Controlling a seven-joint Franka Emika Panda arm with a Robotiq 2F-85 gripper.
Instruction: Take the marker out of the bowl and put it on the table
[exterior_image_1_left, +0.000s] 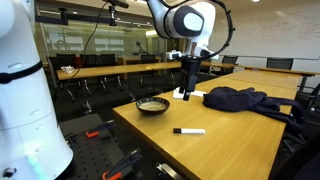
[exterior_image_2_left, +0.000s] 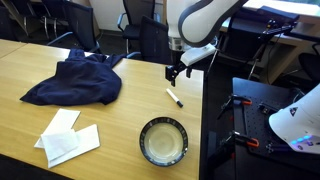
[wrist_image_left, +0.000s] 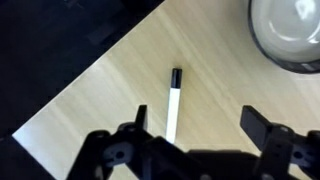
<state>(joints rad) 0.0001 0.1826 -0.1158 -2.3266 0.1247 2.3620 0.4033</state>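
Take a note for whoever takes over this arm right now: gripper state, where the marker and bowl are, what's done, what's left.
Gripper: jaws open, holding nothing, hovering over the marker.
Marker: lies flat on the table, outside the bowl and clear of it.
Bowl: upright near the table edge, looks empty in both exterior views.
Done: the marker is out of the bowl and on the table.
Left: nothing for the task, as far as the views show; probably just back the arm away.
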